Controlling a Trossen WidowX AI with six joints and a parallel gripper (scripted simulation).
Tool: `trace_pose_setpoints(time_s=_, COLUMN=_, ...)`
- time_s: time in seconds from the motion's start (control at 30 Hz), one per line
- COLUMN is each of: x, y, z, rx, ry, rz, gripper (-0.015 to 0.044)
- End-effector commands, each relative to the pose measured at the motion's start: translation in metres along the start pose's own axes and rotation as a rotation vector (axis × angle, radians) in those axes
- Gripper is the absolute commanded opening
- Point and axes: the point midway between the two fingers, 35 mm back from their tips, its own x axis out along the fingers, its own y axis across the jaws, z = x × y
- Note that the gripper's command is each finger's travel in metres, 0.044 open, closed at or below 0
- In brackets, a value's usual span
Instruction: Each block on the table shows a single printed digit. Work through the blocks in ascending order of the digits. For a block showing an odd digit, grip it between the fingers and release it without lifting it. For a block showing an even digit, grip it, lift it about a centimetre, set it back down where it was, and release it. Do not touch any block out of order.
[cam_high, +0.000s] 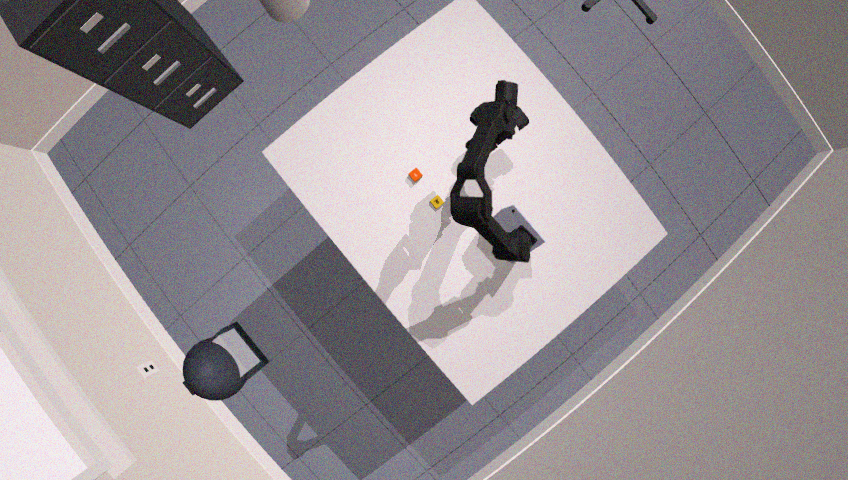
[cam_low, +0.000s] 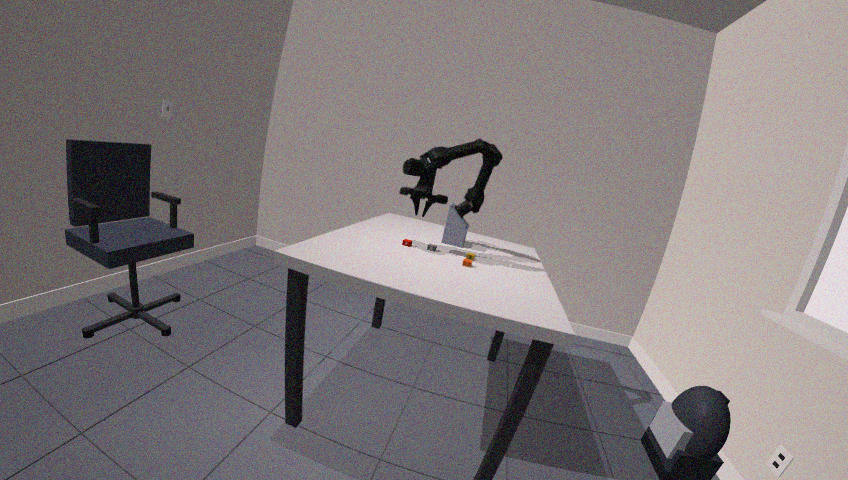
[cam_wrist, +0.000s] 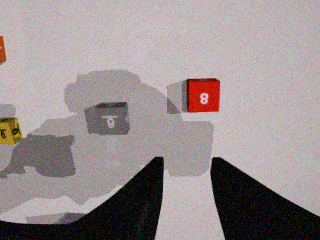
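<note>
My gripper (cam_low: 420, 214) (cam_wrist: 187, 164) is part open and empty, its fingers a moderate gap apart, high above the table. The red block (cam_low: 407, 242) (cam_wrist: 203, 96) shows an 8 and sits beyond the fingertips in the wrist view. The grey block (cam_low: 431, 247) (cam_wrist: 107, 120) lies in shadow to its left, its digit not clearly readable. The yellow block (cam_high: 436, 202) (cam_low: 470, 255) (cam_wrist: 10, 131) is at the wrist view's left edge, its digit unclear. The orange block (cam_high: 415, 174) (cam_low: 467, 262) (cam_wrist: 2, 49) is cut off there, its digit unreadable. The arm hides red and grey in the top view.
The blocks rest on the white table (cam_high: 357, 148) (cam_low: 357, 261). The arm's grey base mount (cam_high: 508, 217) (cam_low: 455, 230) stands on it. Yellow and orange are close together. A dark cabinet (cam_high: 130, 59) and an office chair (cam_low: 127, 231) stand away from the table.
</note>
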Motion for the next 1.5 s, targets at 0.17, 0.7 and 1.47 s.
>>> trace_pose_setpoints(time_s=0.17, x=-0.009, y=0.132, z=0.005, rx=-0.018, ry=-0.014, rz=-0.016, gripper=0.0120)
trace_pose_setpoints(time_s=0.7, x=0.042, y=0.242, z=-0.043, rx=-0.029, ry=-0.001, rz=0.021, gripper=0.0225)
trace_pose_setpoints(time_s=1.47, x=0.104, y=0.245, z=-0.046, rx=-0.023, ry=-0.003, rz=0.028, gripper=0.0400)
